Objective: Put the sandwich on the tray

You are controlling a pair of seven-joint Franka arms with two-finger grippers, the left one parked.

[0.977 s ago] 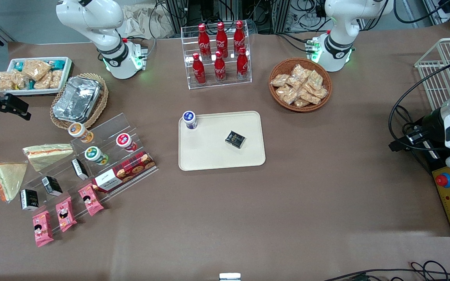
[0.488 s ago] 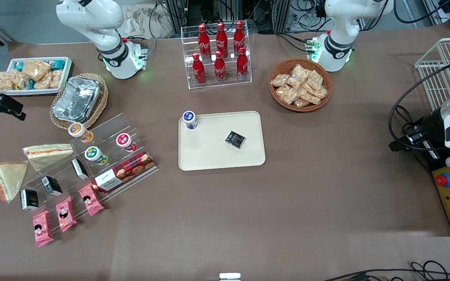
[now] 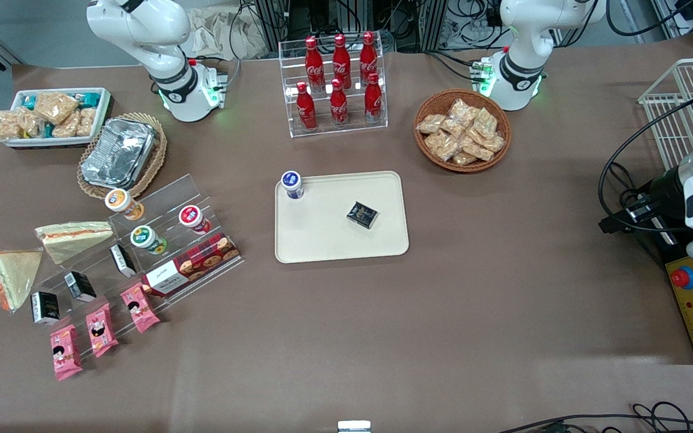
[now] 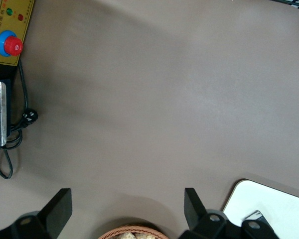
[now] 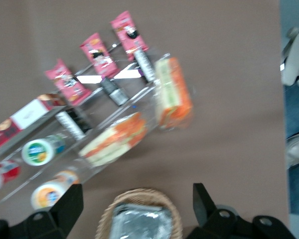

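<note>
The table [image 3: 346, 337] fills the front view under a brown cover. Near its middle lies the tray [image 3: 328, 240], flat, carrying a blue-capped cup [image 3: 292, 184] at one corner and a small black box [image 3: 363, 214]. In the left wrist view only a corner of the tray [image 4: 279, 199] shows.

Toward the working arm's end, a clear stepped rack [image 3: 160, 240] holds cups, small boxes and a red biscuit box [image 3: 191, 263]; its steps are hard to trace through the plastic. Beside the rack lies a longer wedge [image 3: 74, 233], and nearer the front camera than that, well in from the table's edge, the sandwich [image 3: 12, 278] rests flat on the cover, well apart from the tray. In the right wrist view the sandwich [image 5: 173, 93] is blurred, its orange side showing.

The gripper [image 5: 138, 205] is almost wholly cut off in the front view. In the right wrist view its fingers [image 5: 70, 205] stand wide apart, holding nothing, high over the foil tray [image 5: 138, 222] in its basket.
</note>
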